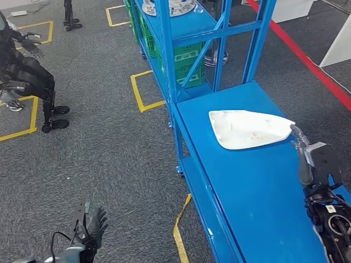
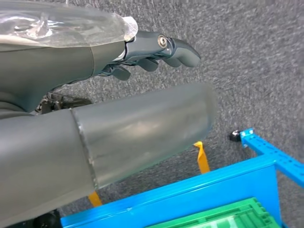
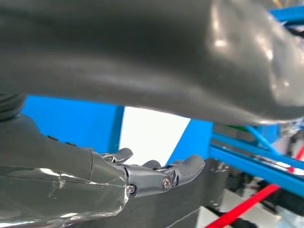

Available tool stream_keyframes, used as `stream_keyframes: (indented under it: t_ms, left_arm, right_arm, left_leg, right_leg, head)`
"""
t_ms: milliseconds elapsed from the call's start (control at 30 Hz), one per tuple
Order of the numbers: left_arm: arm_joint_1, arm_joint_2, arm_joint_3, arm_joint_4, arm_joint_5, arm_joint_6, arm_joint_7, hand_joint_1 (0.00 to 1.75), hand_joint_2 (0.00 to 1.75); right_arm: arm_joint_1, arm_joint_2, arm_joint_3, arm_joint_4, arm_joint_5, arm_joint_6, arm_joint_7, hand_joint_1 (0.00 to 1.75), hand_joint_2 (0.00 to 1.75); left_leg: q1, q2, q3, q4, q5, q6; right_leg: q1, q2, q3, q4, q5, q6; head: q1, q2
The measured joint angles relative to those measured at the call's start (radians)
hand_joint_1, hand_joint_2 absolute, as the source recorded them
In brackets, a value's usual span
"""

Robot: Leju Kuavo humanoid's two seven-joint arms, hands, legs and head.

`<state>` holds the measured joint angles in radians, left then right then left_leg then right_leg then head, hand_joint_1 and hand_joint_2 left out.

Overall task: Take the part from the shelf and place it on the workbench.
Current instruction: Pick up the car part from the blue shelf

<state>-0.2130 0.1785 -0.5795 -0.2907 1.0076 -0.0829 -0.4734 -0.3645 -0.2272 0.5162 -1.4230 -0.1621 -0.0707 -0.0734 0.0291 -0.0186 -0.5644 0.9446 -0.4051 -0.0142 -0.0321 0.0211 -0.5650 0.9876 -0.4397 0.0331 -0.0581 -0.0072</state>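
The white flat part [image 1: 244, 129] lies on the blue workbench [image 1: 256, 186], its pointed end toward the right. My right hand [image 1: 308, 159] hovers just beside that pointed end, fingers stretched out and holding nothing; whether a fingertip touches the tip is unclear. In the right wrist view the fingers [image 3: 154, 175] reach straight out under the thumb, with the white part [image 3: 150, 135] beyond them. My left hand [image 1: 93, 224] hangs low over the carpet left of the bench, fingers spread and empty. Its fingers [image 2: 168, 47] are extended in the left wrist view.
A blue shelf [image 1: 165, 49] stands behind the bench with green crates [image 1: 188, 63] and white parts [image 1: 174, 6] on top. A dark robot [image 1: 29, 76] stands at far left. Yellow floor marks [image 1: 142, 93] and a red line [image 1: 306, 60] cross the carpet.
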Motion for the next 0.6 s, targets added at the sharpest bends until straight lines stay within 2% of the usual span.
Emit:
stream_keyframes:
  t_ms: [67,133,233,300,467,600]
  left_arm:
    - [0.005,0.002,0.006,0.0,0.004,-0.002,-0.005,0.0,0.0]
    - [0.01,0.002,0.012,0.0,0.009,-0.006,-0.008,0.0,0.0]
    - [0.02,0.003,0.016,0.0,0.016,-0.011,-0.014,0.0,0.0]
    - [0.028,0.005,0.017,0.0,0.02,-0.014,-0.019,0.0,0.0]
    - [0.039,0.012,0.024,0.0,0.03,-0.018,-0.021,0.0,0.0]
    - [0.045,0.017,0.033,0.0,0.036,-0.019,-0.022,0.0,0.0]
  right_arm:
    - [-0.003,-0.008,0.0,-0.008,-0.008,-0.002,0.036,0.0,1.75]
    - [-0.004,-0.02,0.002,-0.022,-0.013,-0.006,0.073,0.0,1.75]
    - [-0.006,-0.052,0.004,-0.056,-0.002,-0.032,0.143,0.0,1.75]
    - [-0.005,-0.079,0.001,-0.089,0.027,-0.062,0.198,0.0,1.75]
    - [0.008,-0.154,-0.025,-0.17,0.127,-0.146,0.316,0.0,1.75]
    - [0.031,-0.208,-0.068,-0.226,0.174,-0.195,0.362,0.0,1.75]
  left_leg:
    - [0.001,0.001,0.001,-0.004,0.001,-0.001]
    - [0.002,0.002,0.002,-0.006,0.001,-0.007]
    - [0.005,0.002,0.002,-0.008,0.0,-0.03]
    - [0.005,0.002,0.001,-0.008,0.0,-0.037]
    - [0.0,0.002,0.0,-0.005,-0.002,-0.035]
    - [-0.001,0.002,0.0,0.0,-0.005,-0.03]
  right_leg:
    - [0.002,0.0,0.0,0.0,-0.001,-0.005]
    - [0.004,-0.001,0.0,0.0,-0.002,-0.008]
    - [0.006,-0.004,0.0,0.0,-0.002,-0.009]
    - [0.007,-0.005,0.001,0.0,-0.002,-0.01]
    - [0.005,-0.005,0.005,-0.005,-0.001,-0.008]
    - [0.004,-0.006,0.008,-0.008,0.0,-0.007]
  head:
    - [-0.002,0.0]
    - [-0.003,0.0]
    - [-0.004,0.0]
    - [-0.003,0.0]
    - [-0.003,0.0]
    - [-0.003,0.0]
